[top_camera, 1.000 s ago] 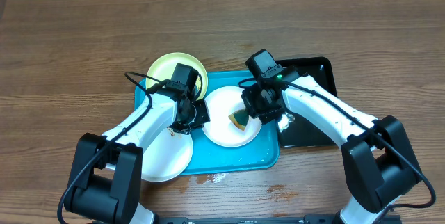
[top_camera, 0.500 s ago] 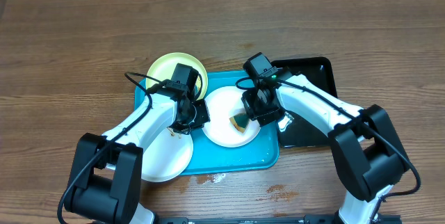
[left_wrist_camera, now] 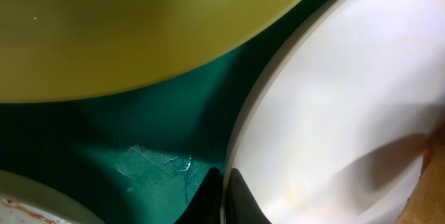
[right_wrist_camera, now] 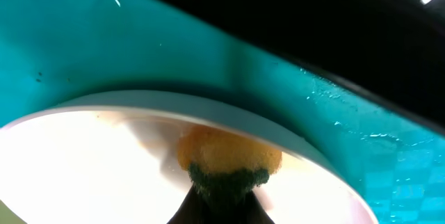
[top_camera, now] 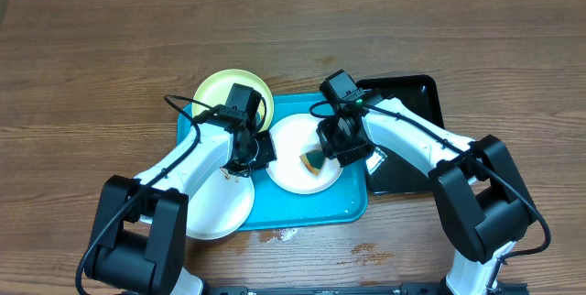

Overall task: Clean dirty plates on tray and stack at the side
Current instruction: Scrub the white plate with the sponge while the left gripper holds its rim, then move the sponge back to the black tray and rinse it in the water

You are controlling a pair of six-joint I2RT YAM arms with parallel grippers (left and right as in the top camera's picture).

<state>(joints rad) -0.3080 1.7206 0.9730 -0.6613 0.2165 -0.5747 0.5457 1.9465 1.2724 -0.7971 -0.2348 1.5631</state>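
Overhead: the right gripper (top_camera: 326, 152), clamping a sponge (top_camera: 314, 159), has come down on the white plate (top_camera: 293, 174) at the centre of the tray (top_camera: 353, 205), so scrubbing appears to be under way. Left wrist: the left gripper (left_wrist_camera: 222, 197) pinches the plate's 9 o'clock rim. Right wrist: the sponge presses on the plate.

A glossy black tray (top_camera: 417, 98) (partly hidden) lies on the wooden table (top_camera: 92, 57).

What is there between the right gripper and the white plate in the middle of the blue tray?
A sponge, yellow with a green side: the right gripper is shut on it, over the white plate. The right wrist view shows it.
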